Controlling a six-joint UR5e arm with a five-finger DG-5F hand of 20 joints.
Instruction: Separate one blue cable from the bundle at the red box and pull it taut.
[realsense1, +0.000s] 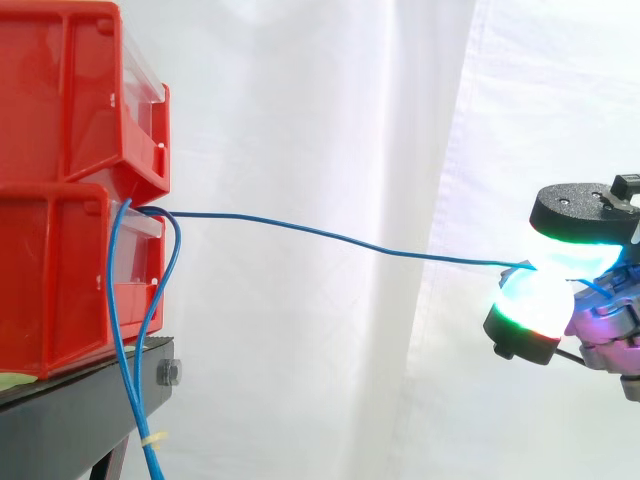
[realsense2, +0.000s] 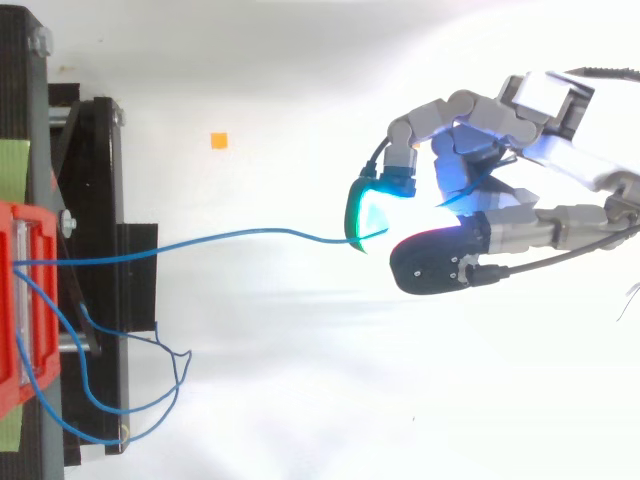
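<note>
Two stacked red bins (realsense1: 60, 120) sit on a black stand (realsense1: 70, 420) at the side view's left. Well apart from them, the hand (realsense2: 480, 130) has its fingers (realsense2: 368, 212) pinched on one blue cable (realsense1: 330, 237), which runs nearly straight from the gap between the bins. The other blue cables (realsense1: 128, 400) hang slack beside the stand.

Black stand (realsense1: 60, 425), white curtain (realsense1: 350, 120), small orange marker (realsense2: 218, 140).
</note>
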